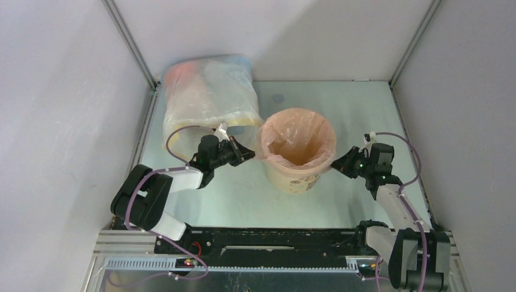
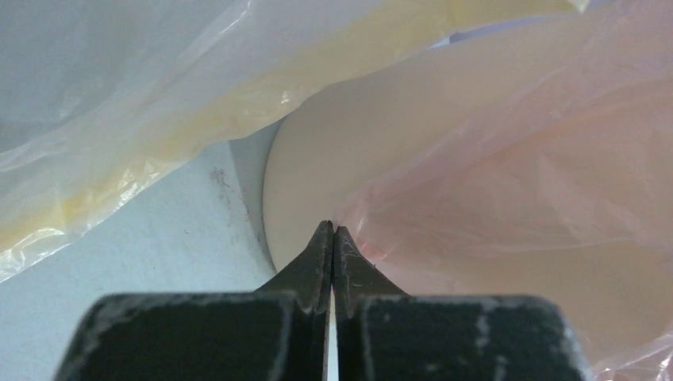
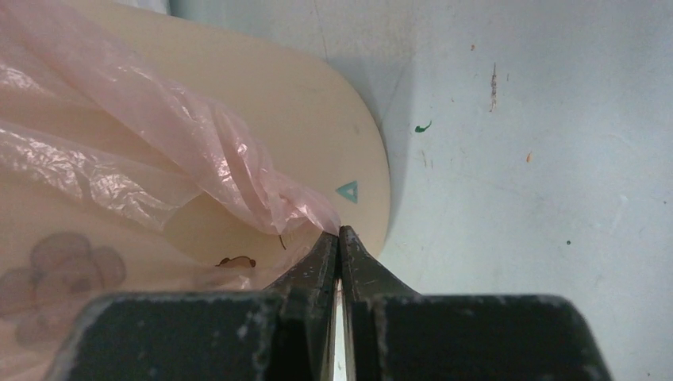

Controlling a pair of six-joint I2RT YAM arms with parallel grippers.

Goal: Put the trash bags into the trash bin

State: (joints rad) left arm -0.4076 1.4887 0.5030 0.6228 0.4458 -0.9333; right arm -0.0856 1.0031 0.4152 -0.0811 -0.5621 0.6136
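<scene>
1. The right fingers are pressed together on a gathered fold of the trash bag at the rim of the trash bin. The left fingers are pressed together at the hem opposite; I cannot tell if they hold film.
2. I judge this to be seating the hem. I would draw both sides down evenly and slowly, so the film doesn't tear or the bin tip.
3. The bag is pale pink, crinkly and translucent. It lines the bin mid-desk, draped over the rim, just beside a clear sack.
</scene>
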